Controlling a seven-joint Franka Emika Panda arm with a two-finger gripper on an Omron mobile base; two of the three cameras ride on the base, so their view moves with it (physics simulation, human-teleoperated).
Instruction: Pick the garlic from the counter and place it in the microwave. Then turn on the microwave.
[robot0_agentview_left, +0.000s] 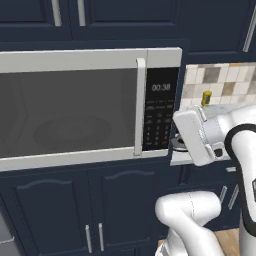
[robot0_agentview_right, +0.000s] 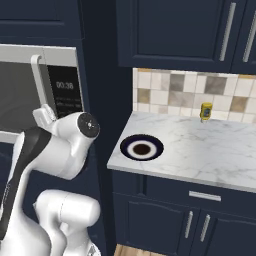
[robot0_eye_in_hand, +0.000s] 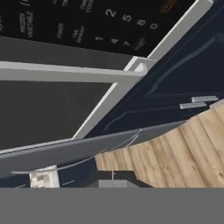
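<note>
Left base view: the microwave (robot0_agentview_left: 85, 110) has its dark glass door closed, the long silver handle (robot0_agentview_left: 140, 107) upright beside the black keypad panel (robot0_agentview_left: 160, 112). The white hand sits just right of that panel, at the panel's lower right corner. The gripper's fingers are together, holding nothing. In the hand view the keypad digits and the handle sit close ahead. The garlic cannot be made out. On the worktop (robot0_agentview_right: 210, 155), a dark blue plate (robot0_agentview_right: 142, 148) lies near its left front corner, a small yellow bottle (robot0_agentview_right: 205, 112) by the back edge.
</note>
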